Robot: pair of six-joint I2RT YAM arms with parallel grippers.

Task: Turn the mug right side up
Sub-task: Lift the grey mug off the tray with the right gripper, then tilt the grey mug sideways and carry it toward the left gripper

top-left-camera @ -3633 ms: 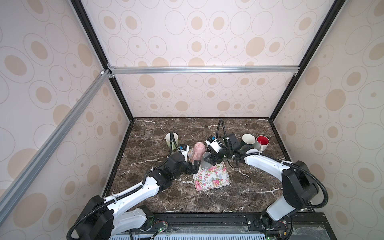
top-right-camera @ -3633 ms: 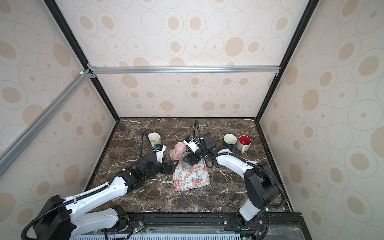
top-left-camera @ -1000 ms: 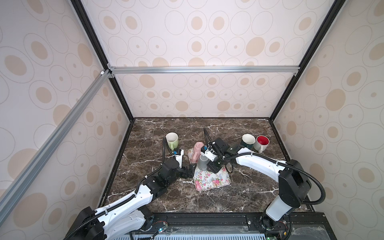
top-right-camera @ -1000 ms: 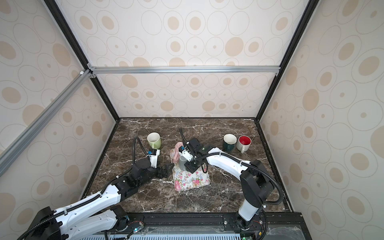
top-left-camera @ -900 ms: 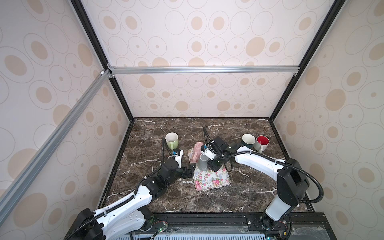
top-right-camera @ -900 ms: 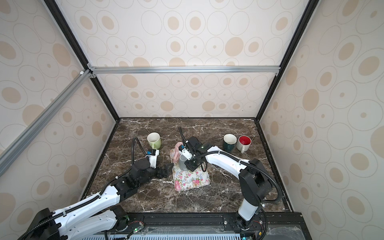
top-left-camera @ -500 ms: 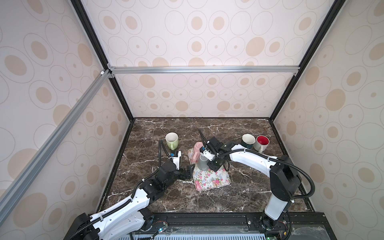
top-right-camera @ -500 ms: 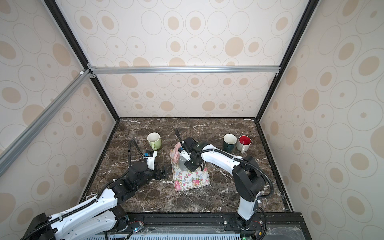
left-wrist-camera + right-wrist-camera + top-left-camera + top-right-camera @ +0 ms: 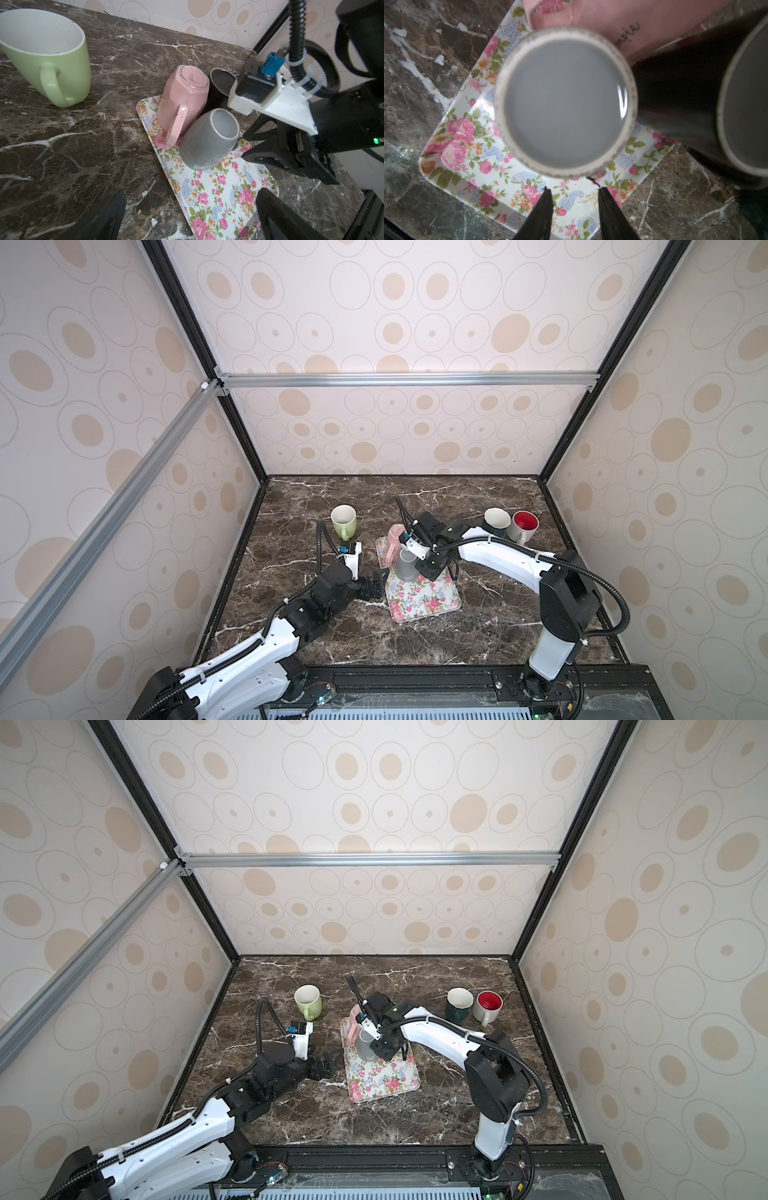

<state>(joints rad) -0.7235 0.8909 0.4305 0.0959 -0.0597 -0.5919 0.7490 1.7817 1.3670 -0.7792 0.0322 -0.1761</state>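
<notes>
Grey mug (image 9: 207,143) sits base-up on floral tray (image 9: 218,197), axis vertical, touching pink mug (image 9: 182,97). Right gripper (image 9: 574,190) is nearer, just beside mug over tray, jaws part-open, nothing between. Left gripper (image 9: 374,587) gapes wide off tray's edge.

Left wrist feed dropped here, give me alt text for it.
A grey mug sits base-up on a floral tray, next to an upturned pink mug, with the right gripper close beside it, open. A green mug stands upright on the marble table nearby.
</notes>
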